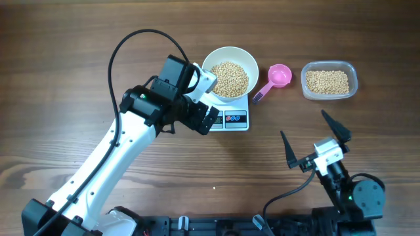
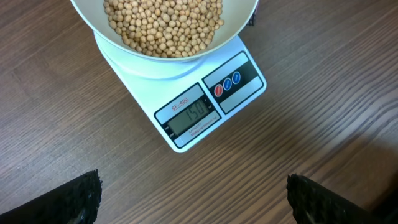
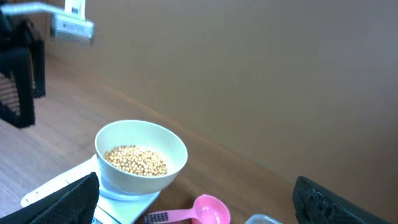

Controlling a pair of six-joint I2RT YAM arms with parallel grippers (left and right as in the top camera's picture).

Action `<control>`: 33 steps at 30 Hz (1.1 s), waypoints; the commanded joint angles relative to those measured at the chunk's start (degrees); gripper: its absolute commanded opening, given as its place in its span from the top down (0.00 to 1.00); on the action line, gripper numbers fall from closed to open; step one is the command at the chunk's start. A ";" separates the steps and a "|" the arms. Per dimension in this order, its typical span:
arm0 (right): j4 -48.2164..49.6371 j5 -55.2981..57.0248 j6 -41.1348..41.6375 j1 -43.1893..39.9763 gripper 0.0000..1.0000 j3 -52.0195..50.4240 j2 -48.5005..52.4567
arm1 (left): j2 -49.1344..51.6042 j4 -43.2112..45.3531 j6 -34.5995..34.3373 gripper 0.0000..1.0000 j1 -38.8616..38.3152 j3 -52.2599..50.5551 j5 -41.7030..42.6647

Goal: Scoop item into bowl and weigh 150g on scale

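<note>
The white bowl (image 1: 229, 63) stands on the white scale (image 1: 237, 119), filled with tan beans (image 1: 230, 78). In the left wrist view the bowl (image 2: 124, 53) holds the beans (image 2: 165, 25), and the scale's display (image 2: 188, 118) reads 150. My left gripper (image 1: 205, 117) hovers above the scale's front left, open and empty, with its fingertips (image 2: 74, 199) wide apart over bare wood. My right gripper (image 1: 302, 122) is open and empty at the near right, away from the bowl (image 3: 140, 155). Its fingertips (image 3: 62, 202) frame the view.
A pink scoop (image 1: 277, 78) lies right of the scale, its bowl empty. A clear plastic tub (image 1: 329, 80) with more beans sits at the far right. The left arm (image 1: 111, 157) crosses the table's left half. Black cable loops above it.
</note>
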 commanded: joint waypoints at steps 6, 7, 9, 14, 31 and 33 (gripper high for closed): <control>4.83 1.44 -0.70 0.28 0.00 -9.01 -4.70 | -1.22 0.00 -0.55 0.00 0.33 0.79 -0.33; 6.27 1.42 -0.70 0.28 0.00 -10.54 -4.70 | -1.22 0.00 -0.55 0.00 0.33 0.79 -0.33; 7.80 1.33 -0.68 0.35 0.00 -12.37 -4.72 | -1.22 0.00 -0.55 0.00 0.33 0.79 -0.33; 7.02 0.98 -5.01 1.84 0.00 -12.35 -4.70 | -1.22 0.00 -0.55 0.00 0.33 0.79 -0.33; 6.73 1.01 -5.60 1.84 0.01 -12.35 -4.66 | -1.22 0.00 -0.55 0.00 0.33 0.81 -0.33; 6.71 1.01 -5.60 1.84 0.00 -12.35 -4.63 | -1.22 0.00 -0.55 0.00 0.33 0.79 -0.33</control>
